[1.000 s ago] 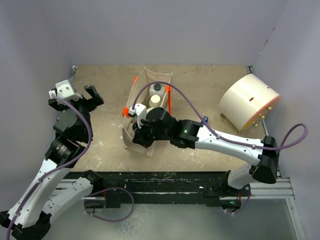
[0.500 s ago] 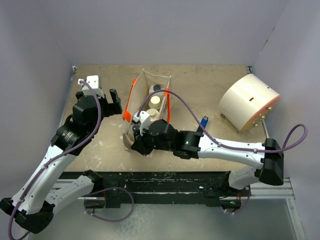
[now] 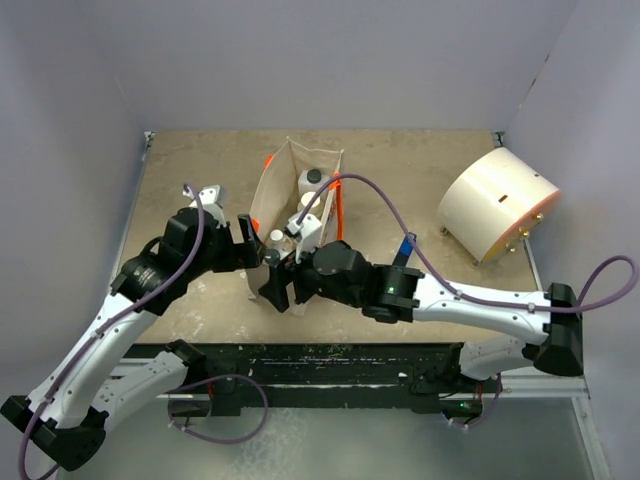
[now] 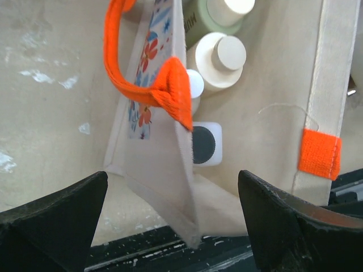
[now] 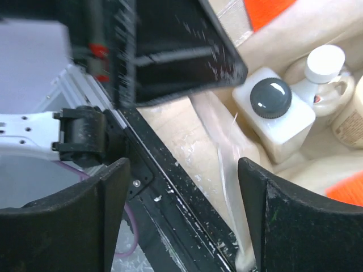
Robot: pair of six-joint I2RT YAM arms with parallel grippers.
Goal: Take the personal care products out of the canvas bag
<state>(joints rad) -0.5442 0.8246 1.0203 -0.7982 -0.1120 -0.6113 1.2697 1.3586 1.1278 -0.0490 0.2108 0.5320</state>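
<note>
Cream canvas bag with orange handle and blue-red floral print, white bottle with dark cap, olive bottle with cream cap, cream cylinder, mottled tan counter.

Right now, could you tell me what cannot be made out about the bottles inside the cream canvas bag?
- Bottle count: in the top view the right arm covers the near end of the cream canvas tote bag.
- Small white-capped bottle: left wrist view, half hidden by the orange handle tab.
- Beige-olive round bottle: same view, cut by top edge.

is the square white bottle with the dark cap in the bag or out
In: the white bottle stands upright inside the canvas bag, beside a cream-capped bottle.
</note>
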